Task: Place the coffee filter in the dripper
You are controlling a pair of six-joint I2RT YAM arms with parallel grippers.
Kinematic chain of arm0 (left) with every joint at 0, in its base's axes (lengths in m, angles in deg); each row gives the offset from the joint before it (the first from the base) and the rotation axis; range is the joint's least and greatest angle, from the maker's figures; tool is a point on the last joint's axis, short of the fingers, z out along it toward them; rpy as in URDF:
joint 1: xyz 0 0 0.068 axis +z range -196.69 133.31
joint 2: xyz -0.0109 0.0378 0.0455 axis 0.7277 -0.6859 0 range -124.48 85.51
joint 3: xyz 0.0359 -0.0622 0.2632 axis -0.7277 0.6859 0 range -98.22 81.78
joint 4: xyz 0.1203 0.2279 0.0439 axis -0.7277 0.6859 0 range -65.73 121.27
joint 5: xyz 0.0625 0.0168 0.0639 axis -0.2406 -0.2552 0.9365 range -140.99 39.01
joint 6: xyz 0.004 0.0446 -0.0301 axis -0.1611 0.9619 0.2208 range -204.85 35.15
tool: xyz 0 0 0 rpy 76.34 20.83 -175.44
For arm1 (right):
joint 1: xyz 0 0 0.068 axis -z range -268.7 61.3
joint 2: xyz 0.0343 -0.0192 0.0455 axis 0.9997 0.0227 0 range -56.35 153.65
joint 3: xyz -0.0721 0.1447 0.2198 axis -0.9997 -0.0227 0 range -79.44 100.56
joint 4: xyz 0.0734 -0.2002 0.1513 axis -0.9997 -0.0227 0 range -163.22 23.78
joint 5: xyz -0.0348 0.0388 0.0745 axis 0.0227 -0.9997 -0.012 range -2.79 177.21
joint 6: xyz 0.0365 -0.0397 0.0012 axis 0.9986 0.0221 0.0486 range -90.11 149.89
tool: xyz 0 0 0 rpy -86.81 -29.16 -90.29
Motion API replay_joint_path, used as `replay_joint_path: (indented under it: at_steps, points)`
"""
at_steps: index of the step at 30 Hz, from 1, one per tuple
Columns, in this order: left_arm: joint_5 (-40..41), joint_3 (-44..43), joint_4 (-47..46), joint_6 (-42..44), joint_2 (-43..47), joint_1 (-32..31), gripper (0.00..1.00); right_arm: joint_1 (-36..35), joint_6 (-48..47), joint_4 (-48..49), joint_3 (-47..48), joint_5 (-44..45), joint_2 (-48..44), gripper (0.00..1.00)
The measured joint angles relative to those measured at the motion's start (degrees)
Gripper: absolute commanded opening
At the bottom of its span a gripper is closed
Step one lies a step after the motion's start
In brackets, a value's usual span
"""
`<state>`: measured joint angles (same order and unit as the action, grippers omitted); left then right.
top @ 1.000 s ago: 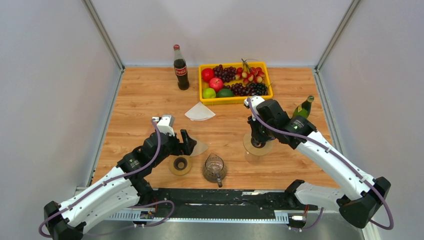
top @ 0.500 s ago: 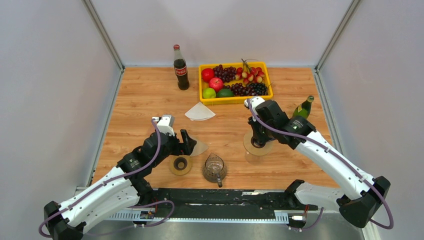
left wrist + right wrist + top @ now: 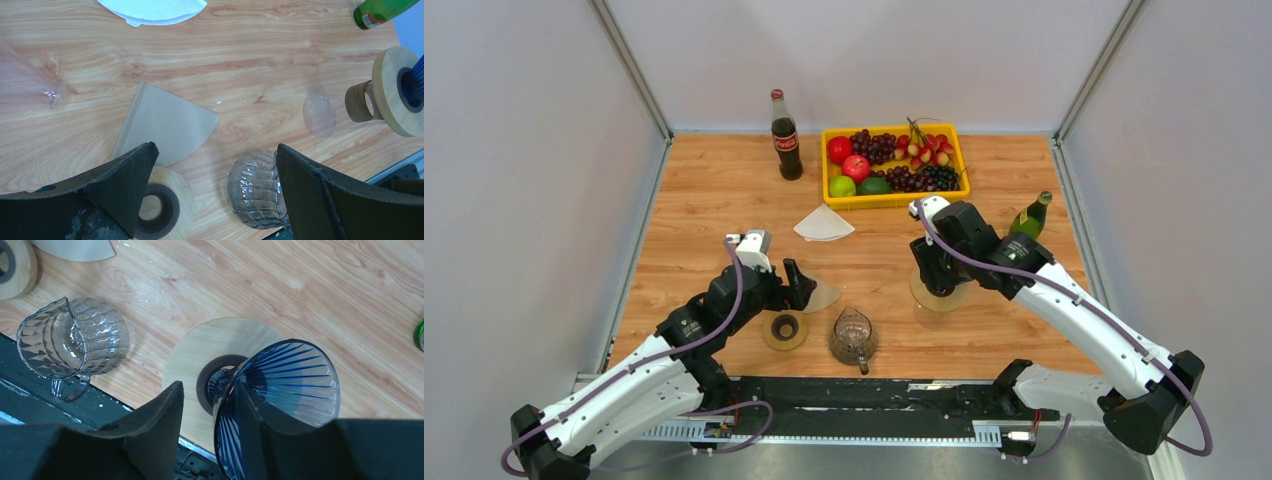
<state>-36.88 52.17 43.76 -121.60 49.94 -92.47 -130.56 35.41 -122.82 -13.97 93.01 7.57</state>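
Since brown paper filter (image 3: 167,127) lies flat on table (image 3: 280,65), left of centre, just beside my left gripper (image 3: 216,150) (jaws spread wide, empty), I'd pinch curved edge: light, floppy, creases easy. My right gripper (image 3: 207,390) sits parted astride wall of blue glass dripper (image 3: 290,375), right side. Fragile, slippery.

Brown coffee filter (image 3: 167,127) lying flat (fan-shaped, 1 folded edge); blue ribbed glass dripper (image 3: 295,375) seated in wooden stand (image 3: 190,355).

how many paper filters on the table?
2. A white filter lies near the yellow crate; it may be a stack, I cannot tell. A brown filter lies flat below the left gripper, whose jaws are open, beside a wooden ring.
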Motion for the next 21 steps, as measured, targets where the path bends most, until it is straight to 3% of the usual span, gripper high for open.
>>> replay_joint_path:
  at_steps: [10,14,21]
  points:
    - [-0.4,0.0,-0.2,0.0,0.0,0.0,1.0,0.0,0.4,0.3,0.9,-3.7,-2.2,0.74]
    - [-1.0,0.0,-1.3,0.0,-0.2,0.0,1.0,0.0,1.2,0.5,2.9,-2.9,-4.1,1.0]
    - [-2.8,-2.6,-2.7,0.9,-3.4,0.0,1.0,0.4,7.8,1.7,4.8,9.3,-7.7,1.0]
